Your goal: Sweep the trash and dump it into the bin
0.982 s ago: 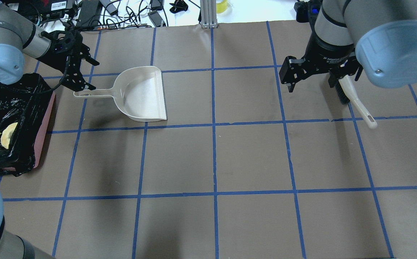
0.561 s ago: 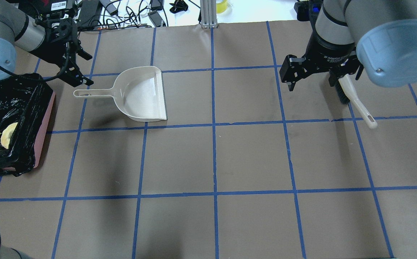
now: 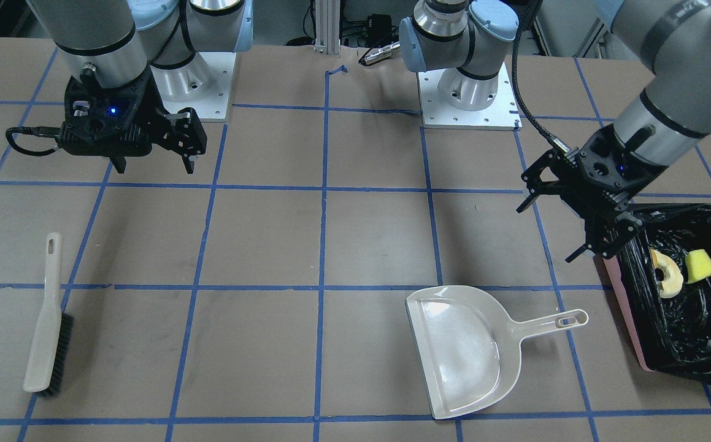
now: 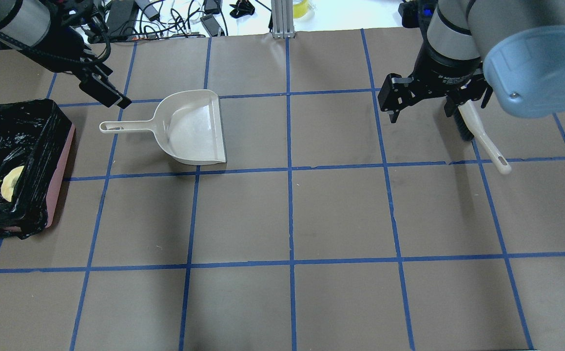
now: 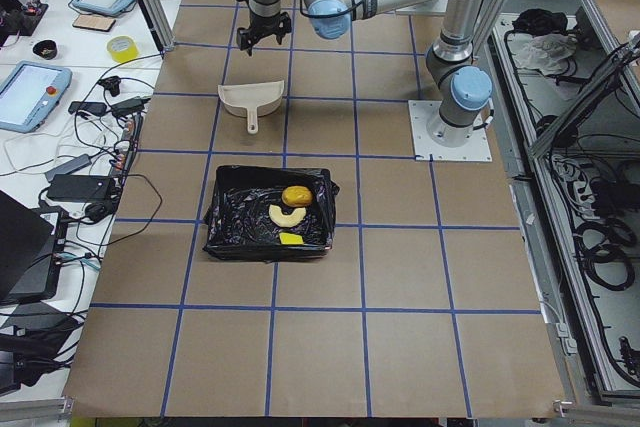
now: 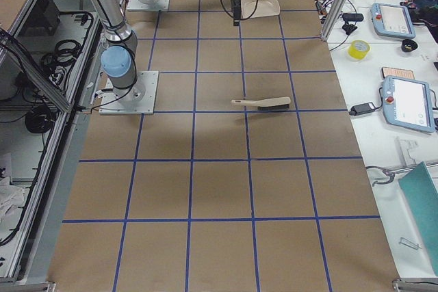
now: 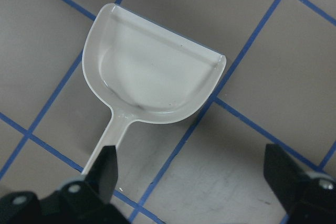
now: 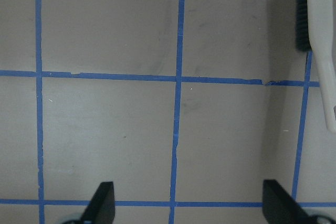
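Observation:
The pink bin (image 3: 628,319) with its black bag stands at the table's left end, also in the overhead view (image 4: 60,170). In it lie the yellow sponge (image 3: 700,265), the croissant piece (image 3: 667,274) and the golden potato-like lump (image 5: 296,195). The beige dustpan (image 4: 192,127) lies empty on the table next to the bin. My left gripper (image 4: 112,88) is open and empty, raised beyond the dustpan handle; the left wrist view shows the dustpan (image 7: 152,77) below it. My right gripper (image 4: 421,117) is open and empty, hovering beside the brush (image 4: 482,134).
The brush (image 3: 45,319) lies flat on the table at my right side, handle toward my base. Cables and devices crowd the strip beyond the table's far edge (image 4: 165,19). Both arm bases (image 3: 465,98) stand on the table's near side.
My left gripper has drawn back from the dustpan handle, moving up. The dustpan, the brush and my right gripper have stayed put.

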`<state>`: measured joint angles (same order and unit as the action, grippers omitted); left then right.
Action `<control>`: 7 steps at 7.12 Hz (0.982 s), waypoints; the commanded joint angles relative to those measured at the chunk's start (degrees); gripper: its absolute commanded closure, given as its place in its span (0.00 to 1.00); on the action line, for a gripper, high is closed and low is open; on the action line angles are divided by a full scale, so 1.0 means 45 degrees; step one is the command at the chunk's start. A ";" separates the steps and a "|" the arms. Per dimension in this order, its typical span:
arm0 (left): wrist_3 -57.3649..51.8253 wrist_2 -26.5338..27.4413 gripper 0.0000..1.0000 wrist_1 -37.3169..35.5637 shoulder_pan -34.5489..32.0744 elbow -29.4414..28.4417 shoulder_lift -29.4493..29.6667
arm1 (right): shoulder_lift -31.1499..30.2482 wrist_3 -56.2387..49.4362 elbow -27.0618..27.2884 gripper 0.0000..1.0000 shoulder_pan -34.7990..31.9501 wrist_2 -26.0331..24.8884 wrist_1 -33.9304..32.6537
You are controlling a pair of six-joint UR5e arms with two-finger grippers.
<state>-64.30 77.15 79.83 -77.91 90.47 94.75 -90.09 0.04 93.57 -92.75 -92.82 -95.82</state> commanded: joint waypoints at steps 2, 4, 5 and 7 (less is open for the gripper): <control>0.4255 0.1544 0.00 0.0951 -0.1570 0.0149 -0.1365 | 0.0001 0.0011 -0.0012 0.00 0.0005 0.0059 -0.0170; 0.8409 0.1566 0.00 0.1011 -0.1787 0.0130 -0.1835 | 0.0001 0.0011 0.0008 0.00 0.0005 0.0099 -0.0171; 1.0537 0.1547 0.00 0.0759 -0.1827 0.0129 -0.1914 | 0.0001 0.0030 0.0027 0.00 0.0005 0.0099 -0.0152; 1.2931 0.3214 0.00 -0.0156 -0.1846 0.0168 -0.1624 | 0.0001 0.0011 0.0028 0.00 0.0005 0.0080 -0.0171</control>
<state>-13.02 86.84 81.52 -86.10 91.14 86.66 -90.09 0.11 93.67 -92.73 -92.43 -96.57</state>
